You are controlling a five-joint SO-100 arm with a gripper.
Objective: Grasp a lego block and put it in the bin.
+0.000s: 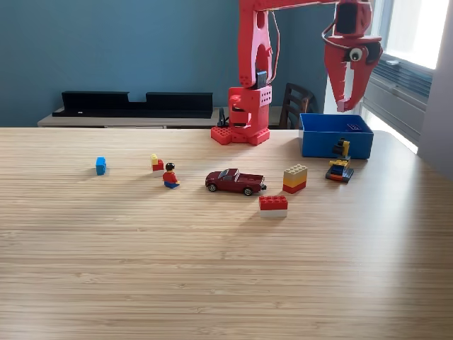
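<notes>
The wooden table (212, 269) is viewed from beyond its near edge, facing the arm's base (244, 131) at the far edge.

Your red gripper (348, 95) hangs above the blue bin (336, 136), jaws pointing down and a small piece between them. On the wooden table (212, 269) you have a dark red toy car (235, 181), a red and white block (273, 205), a minifigure (170, 176) and a small blue block (100, 165)
</notes>
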